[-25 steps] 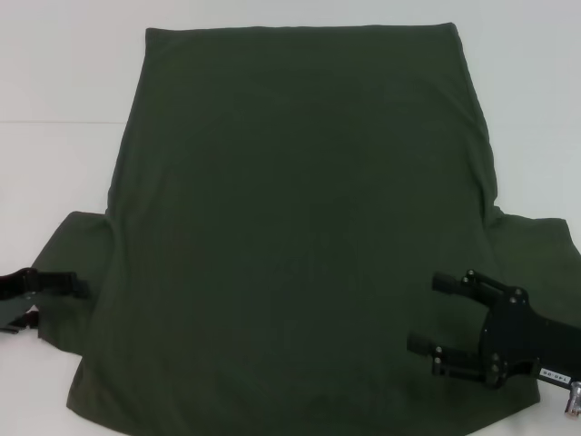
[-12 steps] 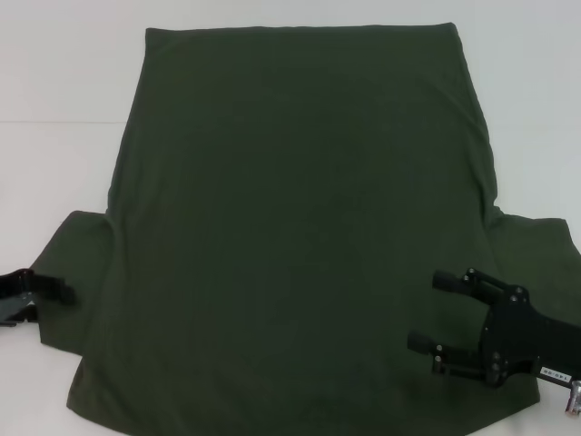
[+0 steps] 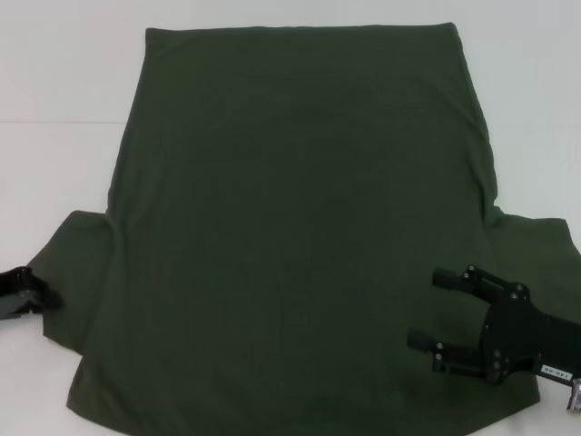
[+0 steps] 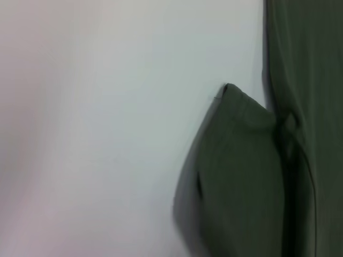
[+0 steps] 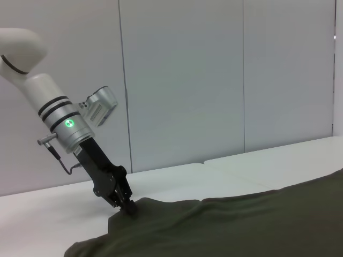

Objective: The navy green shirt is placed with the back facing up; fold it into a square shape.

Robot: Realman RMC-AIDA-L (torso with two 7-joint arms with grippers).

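Observation:
The navy green shirt [image 3: 290,227] lies spread flat on the white table, plain back up, with its hem at the far side and its sleeves toward me. My right gripper [image 3: 434,311] is open over the shirt's near right part, beside the right sleeve [image 3: 536,245], with nothing between its fingers. At the outer edge of the left sleeve [image 3: 73,272] is my left gripper [image 3: 41,298]. In the right wrist view, the left gripper [image 5: 127,206] has its tip down at the edge of the shirt [image 5: 241,225]. The left wrist view shows the left sleeve [image 4: 241,176] and bare table.
The white table [image 3: 54,163] has bare room on both sides of the shirt and beyond its hem. A seam in the tabletop [image 3: 54,122] runs across at the far left. A grey panelled wall [image 5: 214,80] stands behind the table.
My left gripper has drawn back to the left, from over the left sleeve to its outer edge. The right gripper and the shirt have stayed put.

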